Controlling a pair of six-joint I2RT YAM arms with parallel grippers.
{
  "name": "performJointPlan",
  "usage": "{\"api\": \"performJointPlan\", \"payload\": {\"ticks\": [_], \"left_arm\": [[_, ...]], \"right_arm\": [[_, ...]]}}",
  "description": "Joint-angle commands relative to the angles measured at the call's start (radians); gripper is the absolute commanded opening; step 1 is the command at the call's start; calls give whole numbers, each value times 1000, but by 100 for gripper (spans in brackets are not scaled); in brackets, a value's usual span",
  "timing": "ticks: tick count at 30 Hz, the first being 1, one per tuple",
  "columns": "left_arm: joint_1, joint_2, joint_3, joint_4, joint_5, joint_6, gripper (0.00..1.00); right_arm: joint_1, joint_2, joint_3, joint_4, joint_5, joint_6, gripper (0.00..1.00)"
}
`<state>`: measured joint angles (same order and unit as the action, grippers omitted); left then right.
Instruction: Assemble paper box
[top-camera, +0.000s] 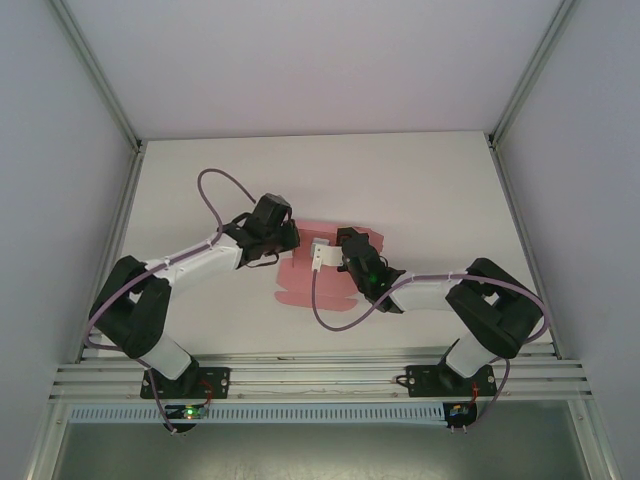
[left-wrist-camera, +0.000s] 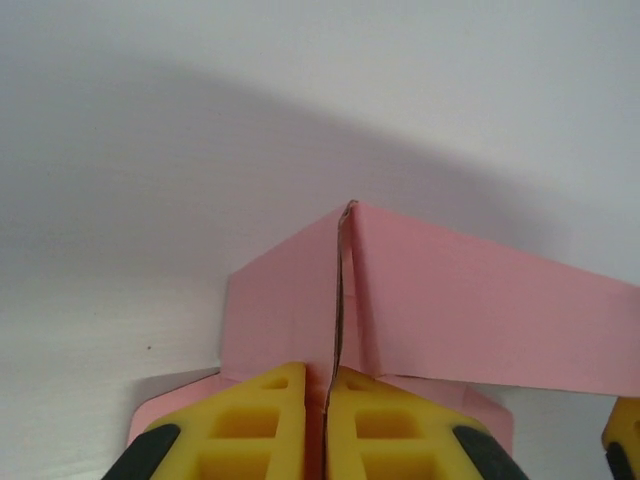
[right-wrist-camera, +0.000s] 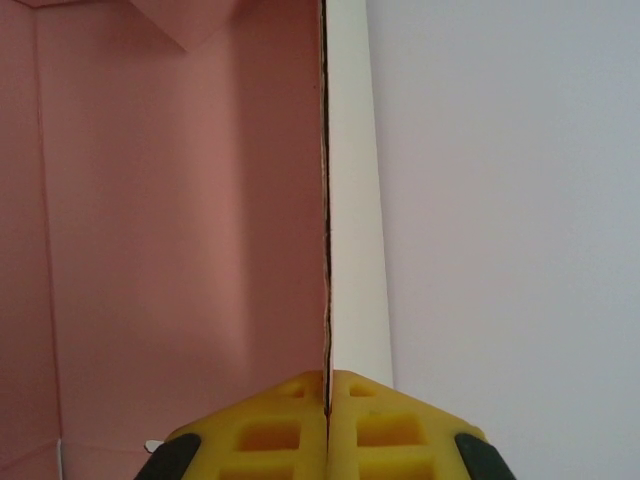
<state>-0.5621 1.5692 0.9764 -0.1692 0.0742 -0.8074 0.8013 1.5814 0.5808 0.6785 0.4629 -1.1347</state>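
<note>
The pink thin card paper box (top-camera: 295, 285) is only half made: the left gripper (left-wrist-camera: 325, 385) and right gripper (right-wrist-camera: 327, 385) each pinch one raised wall tight, with more folding left.

I count one paper box (top-camera: 297, 283) (pink card), one left gripper (left-wrist-camera: 322, 378), one right gripper (right-wrist-camera: 327, 380), one table (top-camera: 420, 190).

Covered and cropped: pink thin-card paper box (top-camera: 296, 285)
From above, the left claw (top-camera: 286, 241) and right claw (top-camera: 337, 255) cover its middle, their fingertips too small to make out; in both wrist views the card runs off the picture's edges.
</note>
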Motion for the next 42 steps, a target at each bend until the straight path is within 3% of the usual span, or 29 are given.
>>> {"api": "performJointPlan", "payload": {"ticks": [1,7,10,18,23,25,30,33,37,40,42], "left_arm": [[-19,-27,-45,91,41,-165,10],[-19,-55,-76,147,46,-300,13],[-19,-54,-62,114,17,-268,18],[-19,-147,-63,-129,-159,-77,51],[-17,-284,-98,-183,-213,28,82],[-9,-329,-110,-196,-238,53,99],[146,-326,-121,-306,-279,39,100],[242,-272,-157,-246,-152,117,100],[229,-222,-177,-103,37,258,100],[194,-206,-179,-48,84,324,100],[188,-192,-182,-29,100,335,91]], "right_arm": [[16,-6,13,-86,-31,43,0],[15,-10,17,-100,-30,49,0],[16,-9,18,-100,-29,50,0],[9,5,17,-99,-7,27,0],[7,2,10,-92,-7,16,0],[7,-4,8,-87,-10,15,0],[6,-9,6,-89,-8,13,0],[4,-6,6,-88,-5,12,0],[2,-8,6,-88,-6,17,0],[1,-7,5,-89,-8,20,0],[2,-2,10,-92,0,18,0]]}}
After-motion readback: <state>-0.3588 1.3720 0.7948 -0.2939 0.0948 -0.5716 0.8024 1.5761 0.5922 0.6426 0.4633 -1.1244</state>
